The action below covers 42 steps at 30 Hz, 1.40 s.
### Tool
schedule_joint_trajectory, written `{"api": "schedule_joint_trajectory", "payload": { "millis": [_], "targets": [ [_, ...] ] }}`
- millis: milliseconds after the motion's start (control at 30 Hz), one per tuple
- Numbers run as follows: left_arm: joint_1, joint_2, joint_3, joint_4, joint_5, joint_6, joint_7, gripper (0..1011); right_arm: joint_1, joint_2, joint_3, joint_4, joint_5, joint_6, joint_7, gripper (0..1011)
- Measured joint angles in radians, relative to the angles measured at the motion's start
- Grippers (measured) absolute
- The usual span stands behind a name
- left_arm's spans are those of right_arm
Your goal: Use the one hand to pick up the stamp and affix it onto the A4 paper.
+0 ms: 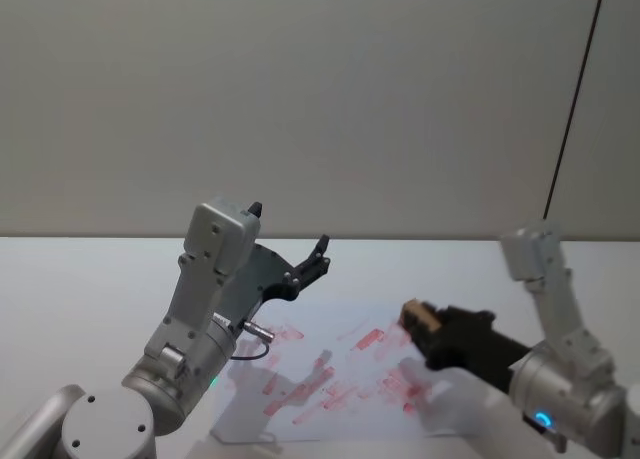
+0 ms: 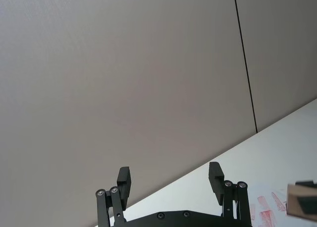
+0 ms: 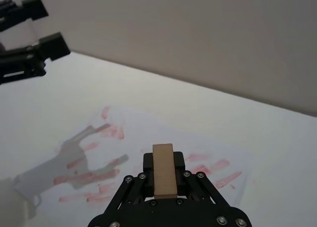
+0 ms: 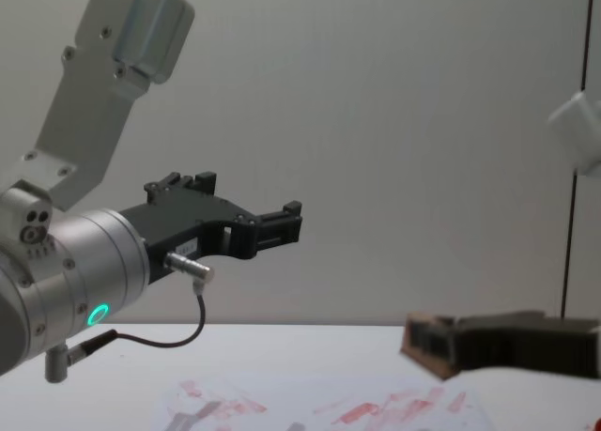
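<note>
While left claw (image 2: 170,177) gapes aloft, right claw (image 3: 164,160) clamps stamp (image 1: 420,317) clear above A4 paper (image 1: 350,416).

Plain grey wall (image 1: 300,99); dark vertical seam (image 1: 575,99); white tabletop (image 1: 80,279)

Head view: high on the body, facing forward and down; mid-distance over the table (image 1: 80,269), with both arms and the A4 paper (image 1: 345,404) below it.
Chest view: lower, looking level across the table; close beside the left gripper (image 4: 286,220), with the paper seen at a shallow angle.
Left wrist view: behind that gripper's fingers, tilted up at the wall (image 2: 124,78); takes in a strip of table.
Right wrist view: close behind the right gripper (image 3: 163,160) and stamp (image 3: 163,175), angled down onto the paper.
Shared: paper and stamp, all four views.
</note>
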State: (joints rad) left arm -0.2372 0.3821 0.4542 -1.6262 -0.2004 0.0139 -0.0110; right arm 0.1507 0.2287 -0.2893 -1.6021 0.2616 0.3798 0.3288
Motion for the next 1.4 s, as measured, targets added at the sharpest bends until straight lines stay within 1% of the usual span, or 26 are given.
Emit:
{"api": "schedule_joint_trajectory", "payload": {
  "millis": [33,167,233,267,367,600,833,1100,1267,1400],
  "targets": [
    [0.0,0.0,0.0,0.0,0.0,0.0,0.0,1003,0.006,-0.003,-0.007,0.007,-0.014,0.015,0.017,220],
    [0.0,0.0,0.0,0.0,0.0,0.0,0.0,1003,0.017,-0.011,-0.021,0.025,-0.045,0.043,0.05,220],
    [0.0,0.0,0.0,0.0,0.0,0.0,0.0,1003,0.029,-0.018,-0.037,0.046,-0.081,0.067,0.08,220],
    [0.0,0.0,0.0,0.0,0.0,0.0,0.0,1003,0.029,-0.018,-0.037,0.046,-0.081,0.067,0.08,220],
    [0.0,0.0,0.0,0.0,0.0,0.0,0.0,1002,0.043,-0.028,-0.055,0.074,-0.121,0.088,0.108,220],
    [0.0,0.0,0.0,0.0,0.0,0.0,0.0,1002,0.058,-0.039,-0.077,0.115,-0.175,0.114,0.136,220],
    [0.0,0.0,0.0,0.0,0.0,0.0,0.0,1003,0.064,-0.042,-0.085,0.136,-0.196,0.123,0.141,220],
    [0.0,0.0,0.0,0.0,0.0,0.0,0.0,1002,0.065,-0.042,-0.089,0.151,-0.202,0.127,0.135,220],
    [0.0,0.0,0.0,0.0,0.0,0.0,0.0,1002,0.064,-0.043,-0.089,0.154,-0.194,0.124,0.125,220],
    [0.0,0.0,0.0,0.0,0.0,0.0,0.0,1002,0.064,-0.046,-0.085,0.156,-0.17,0.11,0.107,219]
  ]
}}
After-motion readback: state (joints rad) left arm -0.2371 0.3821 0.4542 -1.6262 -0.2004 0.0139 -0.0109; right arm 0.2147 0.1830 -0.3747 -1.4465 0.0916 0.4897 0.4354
